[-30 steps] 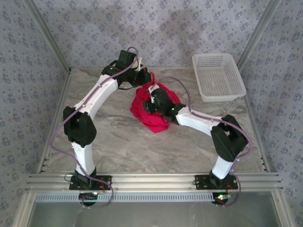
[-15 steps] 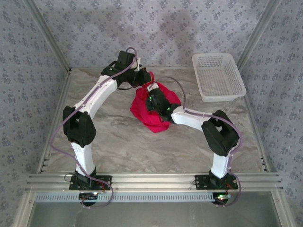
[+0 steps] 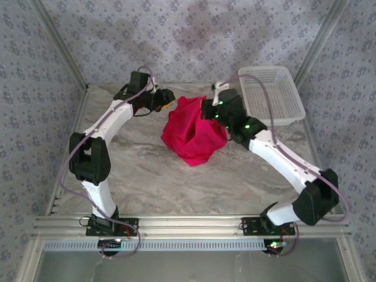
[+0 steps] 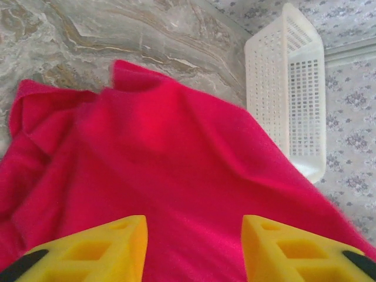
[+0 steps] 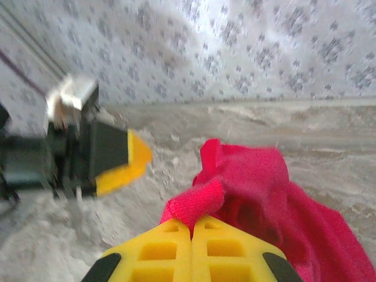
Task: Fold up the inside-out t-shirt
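1. From above: the shirt [image 3: 194, 132] stands bunched mid-table [image 3: 147, 176], its top held up by the right gripper [image 3: 206, 108]. The left gripper [image 3: 170, 103] is just left of it.
2. Left wrist: the fingers [image 4: 111, 247] are spread apart, gripping nothing, with the shirt just beyond them.
3. Right wrist: the jaws are pressed together, pinching a shirt fold.

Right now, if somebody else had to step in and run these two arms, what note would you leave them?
Left claw: open, holding nothing, just clear of the cloth.
Right claw: shut on a pinched fold of the red t-shirt, lifting that edge.
T-shirt: a crumpled heap mid-table, toward the far side, between the two claws. White basket sits in the far right corner, apart from it.
Done: one edge gripped; no neat fold visible yet.
Left: probably get a second grip with the left claw, spread the shirt flat, then fold it.
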Available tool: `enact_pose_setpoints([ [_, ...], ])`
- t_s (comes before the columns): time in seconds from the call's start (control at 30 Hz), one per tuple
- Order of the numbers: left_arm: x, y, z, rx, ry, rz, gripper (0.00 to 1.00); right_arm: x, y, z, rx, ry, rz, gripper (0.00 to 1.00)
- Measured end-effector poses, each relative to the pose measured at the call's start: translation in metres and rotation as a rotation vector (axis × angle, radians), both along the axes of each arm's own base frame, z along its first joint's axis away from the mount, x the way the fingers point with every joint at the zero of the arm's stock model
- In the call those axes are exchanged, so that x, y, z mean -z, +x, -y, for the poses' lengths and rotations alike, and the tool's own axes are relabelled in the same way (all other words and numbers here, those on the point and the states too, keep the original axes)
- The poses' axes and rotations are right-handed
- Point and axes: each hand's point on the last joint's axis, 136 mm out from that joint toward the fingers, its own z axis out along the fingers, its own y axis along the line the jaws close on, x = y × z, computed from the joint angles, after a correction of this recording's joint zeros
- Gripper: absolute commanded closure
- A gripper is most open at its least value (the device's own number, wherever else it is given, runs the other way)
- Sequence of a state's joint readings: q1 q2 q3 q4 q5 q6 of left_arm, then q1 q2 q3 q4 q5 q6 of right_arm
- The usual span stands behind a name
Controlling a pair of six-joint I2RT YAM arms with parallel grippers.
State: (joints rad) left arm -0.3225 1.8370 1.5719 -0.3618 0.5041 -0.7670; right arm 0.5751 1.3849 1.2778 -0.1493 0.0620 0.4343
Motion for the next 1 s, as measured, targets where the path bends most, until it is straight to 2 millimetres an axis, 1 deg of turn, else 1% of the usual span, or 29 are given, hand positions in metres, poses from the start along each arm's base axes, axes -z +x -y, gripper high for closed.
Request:
enact_pose_setpoints([
  [0.03, 0.005, -0.006, 0.000, 0.004, 0.004, -0.004, 0.46, -0.008, 0.002, 0.008, 0.010, 0.035, -0.005, 1.00],
  [0.1, 0.015, -0.022, 0.000, 0.022, 0.016, -0.010, 0.42, -0.018, 0.007, 0.021, 0.029, 0.088, -0.024, 1.00],
  [0.17, 0.025, -0.044, 0.003, 0.051, 0.024, -0.012, 0.37, -0.021, 0.010, 0.028, 0.038, 0.118, -0.056, 1.00],
  [0.27, 0.040, -0.082, 0.013, 0.118, 0.034, -0.005, 0.34, -0.022, 0.013, 0.030, 0.041, 0.140, -0.109, 1.00],
  [0.37, 0.054, -0.113, 0.025, 0.188, 0.035, 0.033, 0.23, -0.021, 0.015, 0.027, 0.036, 0.149, -0.150, 1.00],
  [0.4, 0.060, -0.121, 0.029, 0.212, 0.037, 0.047, 0.22, -0.020, 0.015, 0.026, 0.032, 0.151, -0.159, 1.00],
  [0.5, 0.077, -0.132, 0.040, 0.260, 0.054, 0.080, 0.22, -0.018, 0.013, 0.026, 0.026, 0.151, -0.186, 1.00],
  [0.57, 0.085, -0.131, 0.048, 0.279, 0.059, 0.098, 0.23, -0.019, 0.012, 0.027, 0.026, 0.156, -0.196, 1.00],
  [0.6, 0.090, -0.126, 0.051, 0.280, 0.060, 0.109, 0.26, -0.021, 0.012, 0.028, 0.027, 0.157, -0.196, 1.00],
  [0.63, 0.096, -0.121, 0.054, 0.276, 0.063, 0.113, 0.36, -0.023, 0.011, 0.028, 0.025, 0.157, -0.197, 1.00],
  [0.67, 0.101, -0.117, 0.056, 0.273, 0.063, 0.113, 0.53, -0.024, 0.010, 0.028, 0.024, 0.156, -0.198, 1.00],
  [0.7, 0.108, -0.112, 0.058, 0.269, 0.065, 0.106, 0.75, -0.026, 0.009, 0.029, 0.023, 0.157, -0.199, 1.00],
  [0.73, 0.116, -0.107, 0.061, 0.268, 0.071, 0.102, 0.93, -0.029, 0.009, 0.029, 0.021, 0.158, -0.199, 1.00],
  [0.77, 0.120, -0.102, 0.063, 0.267, 0.072, 0.098, 1.00, -0.030, 0.008, 0.030, 0.019, 0.159, -0.203, 1.00],
  [0.8, 0.123, -0.096, 0.064, 0.262, 0.074, 0.094, 1.00, -0.032, 0.008, 0.031, 0.020, 0.160, -0.205, 1.00],
  [0.87, 0.118, -0.085, 0.062, 0.255, 0.080, 0.104, 1.00, -0.034, 0.008, 0.038, 0.028, 0.156, -0.217, 1.00],
  [0.93, 0.100, -0.070, 0.052, 0.237, 0.094, 0.137, 1.00, -0.040, 0.011, 0.052, 0.049, 0.155, -0.221, 1.00],
  [0.97, 0.086, -0.059, 0.043, 0.219, 0.108, 0.163, 1.00, -0.045, 0.013, 0.059, 0.061, 0.157, -0.218, 1.00],
  [1.0, 0.067, -0.048, 0.032, 0.200, 0.128, 0.194, 1.00, -0.053, 0.016, 0.069, 0.077, 0.165, -0.206, 1.00],
])
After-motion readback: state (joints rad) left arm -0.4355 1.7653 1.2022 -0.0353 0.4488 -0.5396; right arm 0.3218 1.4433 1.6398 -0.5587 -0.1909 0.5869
